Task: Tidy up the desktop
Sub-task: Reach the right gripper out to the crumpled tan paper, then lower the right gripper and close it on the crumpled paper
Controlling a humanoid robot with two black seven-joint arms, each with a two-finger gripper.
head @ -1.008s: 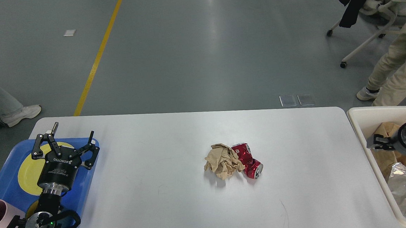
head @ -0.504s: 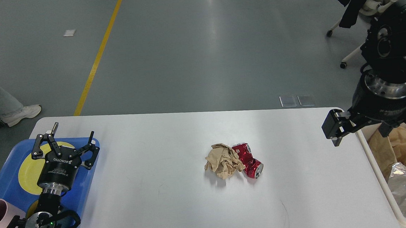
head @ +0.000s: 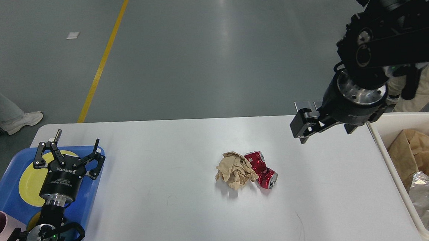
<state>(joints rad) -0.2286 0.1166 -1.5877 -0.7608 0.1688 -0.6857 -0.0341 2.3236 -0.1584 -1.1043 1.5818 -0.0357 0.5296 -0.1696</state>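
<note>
One crumpled paper wad (head: 235, 174) touching one crushed red can (head: 262, 169) mid-frame on the desktop (head: 168, 212) (bare all round), left gripper (head: 69, 151) spread empty lower left, right gripper (head: 306, 126) upper right, grip unreadable.

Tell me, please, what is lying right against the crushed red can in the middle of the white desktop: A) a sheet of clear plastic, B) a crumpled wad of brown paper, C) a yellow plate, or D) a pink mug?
B: the crumpled brown paper lies touching the left side of the crushed red can on the desktop.
</note>
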